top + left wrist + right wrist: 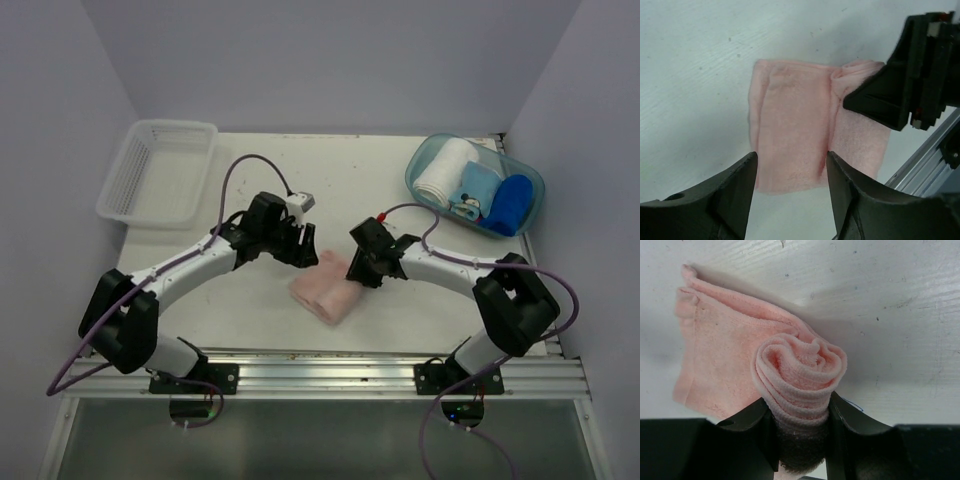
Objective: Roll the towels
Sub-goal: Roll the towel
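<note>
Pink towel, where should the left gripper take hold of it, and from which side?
Grip the pink towel by the near end of its roll, coming in from the near left side: that end is free, and the right gripper clamps the far end.

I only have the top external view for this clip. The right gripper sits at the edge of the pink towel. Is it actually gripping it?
Observer: Yes. In the right wrist view the right gripper is shut on the rolled end of the pink towel. The spiral of layers shows between its fingers.
Operator: Is any of it unrolled?
Observer: Yes. The left wrist view shows a flat stretch lying on the table, beside the roll.
Operator: And the left gripper?
Observer: The left gripper is open, with the flat stretch visible between its fingers. I cannot tell whether they touch it.
</note>
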Controlling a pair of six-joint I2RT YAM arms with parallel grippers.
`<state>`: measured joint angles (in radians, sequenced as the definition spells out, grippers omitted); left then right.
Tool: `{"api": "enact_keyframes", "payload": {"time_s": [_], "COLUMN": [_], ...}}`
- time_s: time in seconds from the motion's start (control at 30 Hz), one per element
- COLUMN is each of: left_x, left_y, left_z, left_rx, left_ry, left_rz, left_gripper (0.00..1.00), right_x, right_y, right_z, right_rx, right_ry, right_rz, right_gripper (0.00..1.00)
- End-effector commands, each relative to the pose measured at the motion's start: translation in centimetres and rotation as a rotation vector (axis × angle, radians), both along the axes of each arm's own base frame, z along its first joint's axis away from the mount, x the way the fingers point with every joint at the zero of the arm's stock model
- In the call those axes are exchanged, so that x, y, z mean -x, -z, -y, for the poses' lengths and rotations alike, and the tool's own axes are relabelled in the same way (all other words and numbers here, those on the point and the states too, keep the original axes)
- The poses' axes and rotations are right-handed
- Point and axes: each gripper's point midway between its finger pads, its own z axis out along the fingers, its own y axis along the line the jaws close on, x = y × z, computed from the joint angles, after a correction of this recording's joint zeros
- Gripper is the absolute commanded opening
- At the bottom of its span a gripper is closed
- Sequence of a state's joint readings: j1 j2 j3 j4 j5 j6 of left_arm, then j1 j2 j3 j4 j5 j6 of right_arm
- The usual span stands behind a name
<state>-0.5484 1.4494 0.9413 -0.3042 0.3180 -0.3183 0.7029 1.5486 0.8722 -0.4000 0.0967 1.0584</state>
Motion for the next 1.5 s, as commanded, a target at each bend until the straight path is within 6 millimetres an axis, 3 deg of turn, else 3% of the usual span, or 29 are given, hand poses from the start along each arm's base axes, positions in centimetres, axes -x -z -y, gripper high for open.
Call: {"api": "enact_keyframes", "payload": {"time_s": [0.0, 0.2, 0.43, 0.7, 1.0, 1.2, 1.37, 1.47], "left_x": [2.7, 5.4, 7.8, 9.5, 9.4, 8.6, 8.5, 8.9], "left_y": [-1.5, -3.2, -2.9, -0.8, 2.3, 3.5, 5.0, 5.4], "left_z": [2.5, 4.8, 5.8, 7.9, 9.0, 8.4, 8.0, 8.1], "left_rx": [-0.013, 0.042, -0.002, -0.094, -0.231, -0.292, -0.342, -0.323], "left_ry": [0.152, 0.194, 0.176, 0.189, 0.175, 0.107, 0.100, 0.111], "left_rz": [0.084, 0.165, 0.292, 0.344, 0.378, 0.388, 0.372, 0.349], "left_gripper": [0.63, 0.68, 0.77, 0.80, 0.80, 0.72, 0.50, 0.36], "right_x": [-0.2, -0.1, 0.2, -0.1, -0.1, 0.0, 0.2, 0.2], "right_y": [-0.3, 0.3, 0.9, 0.9, 0.9, 1.0, 1.0, 0.7], "right_z": [0.1, 0.0, -0.6, -1.3, -1.6, -1.7, -1.8, -1.9], "right_rx": [0.050, 0.077, 0.079, 0.054, 0.041, 0.036, 0.023, 0.012], "right_ry": [0.015, 0.029, 0.034, 0.037, 0.035, 0.034, 0.033, 0.035], "right_rz": [-0.016, -0.065, -0.123, -0.133, -0.138, -0.140, -0.146, -0.137], "right_gripper": [0.29, 0.30, 0.31, 0.32, 0.32, 0.32, 0.36, 0.45]}}
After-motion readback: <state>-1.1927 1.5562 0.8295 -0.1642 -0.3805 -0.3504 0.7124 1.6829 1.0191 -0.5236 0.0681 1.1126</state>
